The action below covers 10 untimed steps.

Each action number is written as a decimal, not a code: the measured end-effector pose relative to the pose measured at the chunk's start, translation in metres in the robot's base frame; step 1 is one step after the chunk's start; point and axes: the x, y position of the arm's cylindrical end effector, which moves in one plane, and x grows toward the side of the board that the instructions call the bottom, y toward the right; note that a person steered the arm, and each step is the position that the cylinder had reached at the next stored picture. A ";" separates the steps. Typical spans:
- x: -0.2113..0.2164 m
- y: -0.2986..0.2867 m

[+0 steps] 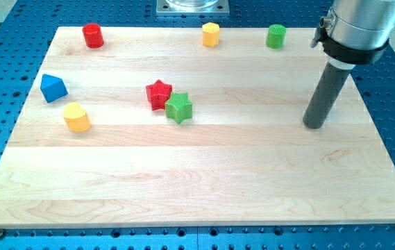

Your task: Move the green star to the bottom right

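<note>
The green star (179, 107) lies near the middle of the wooden board (197, 187), touching the red star (158, 94) at its upper left. My tip (314, 124) rests on the board far to the right of the green star, at about the same height in the view. Nothing lies between the tip and the green star.
A red cylinder (93, 35), a yellow block (211, 33) and a green cylinder (275, 36) line the board's top edge. A blue block (53, 87) and a yellow heart-like block (76, 117) sit at the left. Blue perforated table surrounds the board.
</note>
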 end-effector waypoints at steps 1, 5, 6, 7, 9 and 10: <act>0.000 0.000; -0.009 -0.158; -0.006 -0.169; -0.020 -0.126; -0.065 -0.272; -0.021 -0.228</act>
